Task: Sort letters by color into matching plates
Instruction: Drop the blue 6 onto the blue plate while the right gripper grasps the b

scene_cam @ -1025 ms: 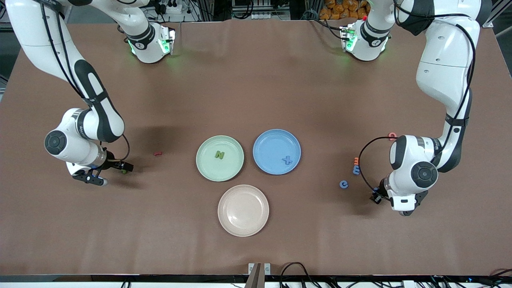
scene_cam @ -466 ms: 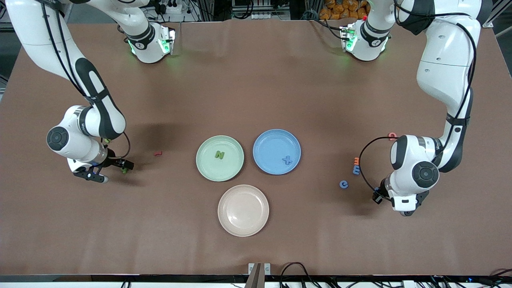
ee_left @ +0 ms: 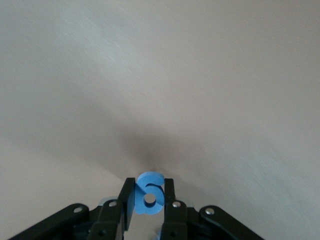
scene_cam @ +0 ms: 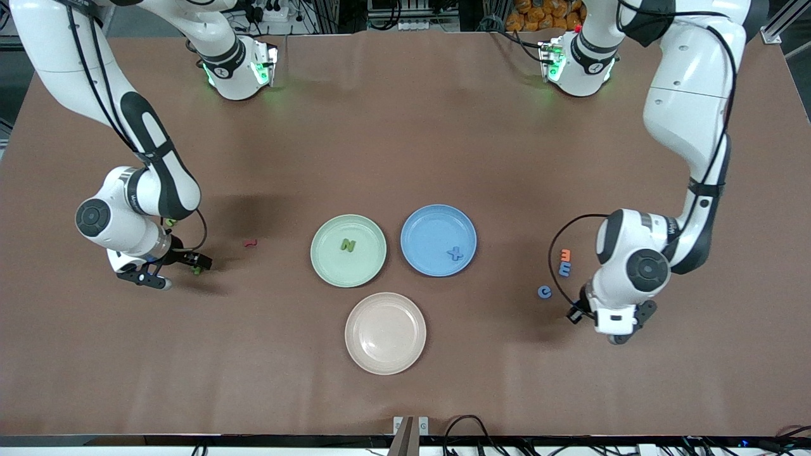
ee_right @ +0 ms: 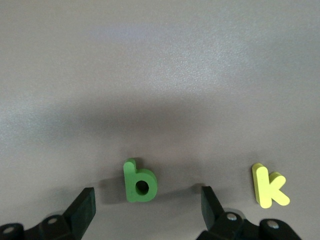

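Your left claw (ee_left: 149,210) is closed tight on a blue letter (ee_left: 149,193), which stands upright between the two fingers. This claw hangs just above the desk (scene_cam: 405,126), toward the left arm's end from the blue plate (scene_cam: 438,240).

Your right claw (ee_right: 147,210) stands wide open and holds nothing. A green letter b (ee_right: 138,181) lies flat on the desk between its fingers and touches neither. A yellow k (ee_right: 269,185) lies just beside one finger, outside the gap. This claw is low over the desk, toward the right arm's end from the blue plate.

On the blue plate you see one blue letter X (scene_cam: 455,254). The green plate (scene_cam: 348,250) is just beside the blue plate and carries a green N (scene_cam: 347,244). A blue c (scene_cam: 544,291), a blue m (scene_cam: 564,269) and an orange letter (scene_cam: 566,254) lie on the desk between the blue plate and your left claw. The pink plate (scene_cam: 385,332) is nearer to the front camera than the blue plate.
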### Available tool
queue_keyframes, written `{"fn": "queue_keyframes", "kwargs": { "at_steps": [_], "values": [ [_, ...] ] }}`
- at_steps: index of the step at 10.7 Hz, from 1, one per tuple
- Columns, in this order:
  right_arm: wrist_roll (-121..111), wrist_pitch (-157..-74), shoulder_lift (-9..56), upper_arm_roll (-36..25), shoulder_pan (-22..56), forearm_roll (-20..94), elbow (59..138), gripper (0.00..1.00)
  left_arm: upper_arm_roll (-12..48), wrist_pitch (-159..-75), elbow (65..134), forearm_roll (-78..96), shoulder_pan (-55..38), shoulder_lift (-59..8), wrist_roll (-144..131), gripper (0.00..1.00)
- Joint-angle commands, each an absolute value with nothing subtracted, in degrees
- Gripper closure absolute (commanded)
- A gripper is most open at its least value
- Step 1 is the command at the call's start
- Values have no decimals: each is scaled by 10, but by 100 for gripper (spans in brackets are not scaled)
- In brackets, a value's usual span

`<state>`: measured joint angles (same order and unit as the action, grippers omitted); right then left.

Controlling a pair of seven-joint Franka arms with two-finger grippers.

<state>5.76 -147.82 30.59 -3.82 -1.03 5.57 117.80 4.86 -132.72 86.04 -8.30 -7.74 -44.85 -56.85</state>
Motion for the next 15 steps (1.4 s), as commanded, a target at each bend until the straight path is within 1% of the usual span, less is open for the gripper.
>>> {"fn": "queue_keyframes", "kwargs": {
  "at_steps": [1, 6, 7, 10, 11, 12, 13, 15],
  "values": [
    [60, -1504, 311, -26, -22, 59, 1185, 17, 53, -1321, 866, -69, -136, -431, -613, 100],
    [60, -1506, 316, -26, -22, 58, 1184, 42, 54, -1300, 866, -66, -250, -412, -748, 100],
    [60, -1506, 316, -26, -22, 58, 1184, 45, 54, -1294, 866, -64, -269, -411, -757, 100],
    [61, -1506, 316, -26, -22, 59, 1180, 48, 65, -1294, 867, -69, -300, -410, -758, 100],
    [60, -1506, 316, -26, -23, 59, 1180, 49, 66, -1293, 867, -75, -313, -410, -751, 82],
    [61, -1506, 316, -26, -23, 59, 1179, 50, 64, -1293, 869, -86, -324, -417, -732, 1],
    [61, -1506, 316, -26, -24, 60, 1175, 50, 62, -1292, 873, -102, -338, -417, -727, 0],
    [61, -1506, 316, -26, -24, 60, 1174, 54, 62, -1282, 875, -105, -338, -417, -720, 0]
  ]
}}
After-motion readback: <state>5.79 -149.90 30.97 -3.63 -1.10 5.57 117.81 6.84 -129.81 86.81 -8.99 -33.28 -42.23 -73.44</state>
